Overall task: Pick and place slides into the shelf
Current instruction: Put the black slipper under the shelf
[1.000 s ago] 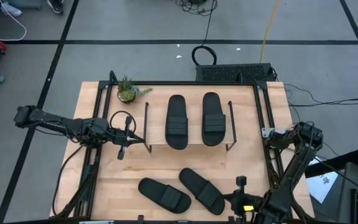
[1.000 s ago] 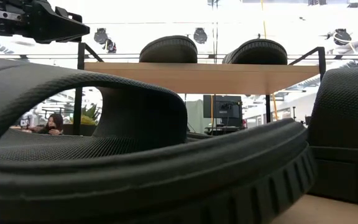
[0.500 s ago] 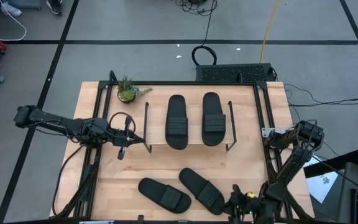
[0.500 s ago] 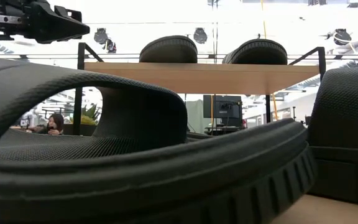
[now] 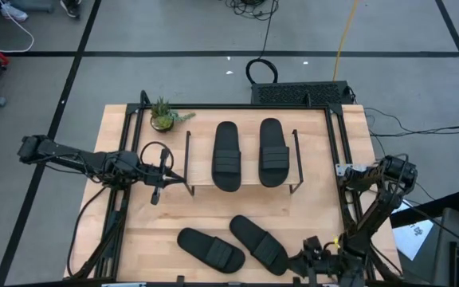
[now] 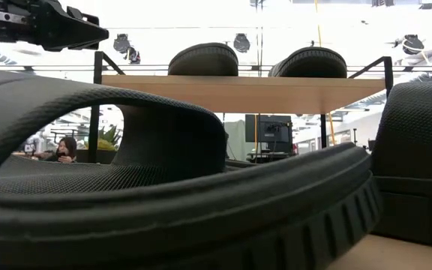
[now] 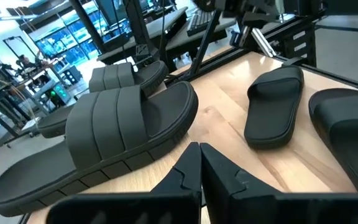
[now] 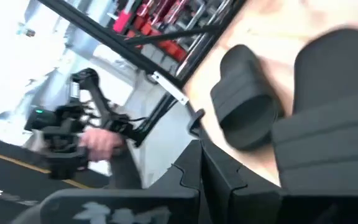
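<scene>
Two black slides (image 5: 227,156) (image 5: 273,151) lie side by side, soles down, on the shelf's wooden top (image 5: 247,188); the low view shows them (image 6: 203,58) (image 6: 310,61) above the plank (image 6: 246,91). Two more slides (image 5: 210,249) (image 5: 259,243) rest flat on the table near its near edge. My left gripper (image 5: 164,180) hovers shut just left of the shelf; its closed fingers (image 7: 199,158) point past the slides. My right gripper (image 5: 307,257), shut (image 8: 201,155), hangs at the near edge, right of the table slides. Neither gripper touches anything.
A small potted plant (image 5: 164,116) stands at the table's far left corner. A black frame (image 5: 337,159) borders the tabletop. Bare wood lies between the shelf and the two table slides (image 5: 245,209). Cables and a black box (image 5: 301,92) sit beyond the far edge.
My right gripper has shifted slightly toward the table's near edge, turning about its axis beside the right-hand table slide. The left arm and all the slides have kept still.
</scene>
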`<state>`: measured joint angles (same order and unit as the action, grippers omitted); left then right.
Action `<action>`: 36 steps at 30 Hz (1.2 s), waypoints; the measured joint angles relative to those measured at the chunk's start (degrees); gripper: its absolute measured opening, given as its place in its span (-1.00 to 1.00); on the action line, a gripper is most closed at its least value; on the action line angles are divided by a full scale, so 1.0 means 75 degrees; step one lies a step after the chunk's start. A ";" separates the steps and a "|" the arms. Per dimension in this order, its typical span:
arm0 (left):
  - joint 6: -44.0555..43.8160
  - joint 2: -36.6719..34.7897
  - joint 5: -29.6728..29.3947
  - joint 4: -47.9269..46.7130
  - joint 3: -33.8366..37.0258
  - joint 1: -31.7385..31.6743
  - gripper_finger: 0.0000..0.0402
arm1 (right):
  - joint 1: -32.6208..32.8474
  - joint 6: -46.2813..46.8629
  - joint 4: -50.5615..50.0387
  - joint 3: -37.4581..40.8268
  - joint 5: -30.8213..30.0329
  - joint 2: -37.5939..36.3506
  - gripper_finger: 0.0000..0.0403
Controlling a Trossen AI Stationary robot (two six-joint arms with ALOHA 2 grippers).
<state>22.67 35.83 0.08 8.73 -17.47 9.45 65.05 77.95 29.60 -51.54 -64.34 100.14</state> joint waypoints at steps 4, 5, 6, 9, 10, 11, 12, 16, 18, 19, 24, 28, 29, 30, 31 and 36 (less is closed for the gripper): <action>-0.0016 0.0000 0.0000 0.0003 0.0000 0.0000 -0.98 | -0.0013 0.0801 -0.2076 -0.1071 -0.0196 0.0212 -1.00; -0.0008 0.0000 0.0000 0.0004 0.0000 0.0001 -0.97 | -0.0016 0.0826 -0.2486 -0.1352 -0.0147 0.0349 -1.00; 0.0028 0.0000 0.0000 0.0015 0.0000 0.0003 -0.96 | -0.0031 0.0631 -0.2881 -0.1633 -0.0028 0.0506 -1.00; 0.0232 0.0000 0.0000 0.0030 0.0000 0.0003 -0.96 | -0.0063 -0.1307 -0.3759 -0.2500 0.0152 0.1010 -1.00; 0.0265 0.0000 0.0000 0.0056 0.0000 0.0003 -0.96 | -0.0076 -0.2033 -0.4031 -0.2774 0.0098 0.1180 -1.00; 0.0280 0.0000 0.0000 0.0079 0.0000 0.0003 -0.98 | -0.0089 -0.2704 -0.4309 -0.2976 -0.0025 0.1304 -1.00; 0.0281 0.0000 0.0000 0.0113 0.0000 0.0003 -0.99 | -0.0115 -0.3278 -0.4558 -0.3119 -0.0039 0.1427 -1.00; 0.0275 0.0005 0.0000 0.0171 0.0000 0.0003 -0.97 | -0.0181 -0.4667 -0.4983 -0.3251 0.0157 0.1699 -1.00; 0.0233 0.0009 0.0000 0.0197 0.0000 0.0003 -0.95 | -0.0208 -0.4843 -0.5384 -0.3251 0.0683 0.1774 -1.00; 0.0220 0.0006 -0.0003 0.0214 0.0000 0.0003 -0.94 | -0.0217 -0.4814 -0.5670 -0.3251 0.0933 0.1792 -1.00; 0.0121 0.0006 -0.0006 0.0221 0.0000 0.0000 -0.98 | -0.0265 -0.5178 -0.6390 -0.3251 0.1046 0.1707 -1.00; 0.0071 0.0006 -0.0009 0.0225 0.0000 0.0000 -0.97 | -0.0351 -0.5815 -0.6955 -0.3254 0.2394 0.1625 -1.00; 0.0071 0.0006 -0.0009 0.0233 0.0000 0.0002 -0.96 | -0.0397 -0.5843 -0.7120 -0.3254 0.2791 0.1625 -1.00; 0.0071 0.0009 -0.0009 0.0233 0.0000 0.0000 -0.95 | -0.0440 -0.5854 -0.7296 -0.3254 0.3125 0.1625 -1.00; 0.0071 0.0009 -0.0012 0.0233 0.0000 0.0003 -0.95 | -0.0499 -0.5864 -0.7458 -0.3254 0.3388 0.1625 -1.00; 0.0062 0.0008 -0.0218 0.0280 0.0000 -0.0002 -0.98 | -0.0590 -0.5679 -0.7792 -0.3251 0.3757 0.1378 -0.89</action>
<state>23.13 35.89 -1.56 10.83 -17.47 9.44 60.62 35.35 -28.84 -75.92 -36.17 110.48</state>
